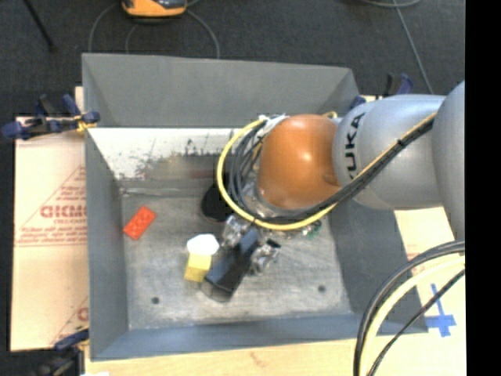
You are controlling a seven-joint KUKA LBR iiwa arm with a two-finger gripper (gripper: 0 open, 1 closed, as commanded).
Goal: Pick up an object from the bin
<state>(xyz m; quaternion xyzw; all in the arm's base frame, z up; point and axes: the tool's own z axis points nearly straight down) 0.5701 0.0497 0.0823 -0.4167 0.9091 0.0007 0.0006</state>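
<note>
My gripper [252, 247] hangs low in the middle of the bin, below the arm's orange dome. A long black block [222, 278] lies right under it and sticks out toward the front left; its upper end reaches in at the gripper. A white-and-yellow piece [200, 257] lies against the block's left side. Just behind the gripper, a dark rounded thing [212, 203] rests on the floor, partly hidden by the cables.
A red toy brick [138, 223] lies alone at the left of the bin floor, near the left wall. The arm and its cables cover the bin's right middle.
</note>
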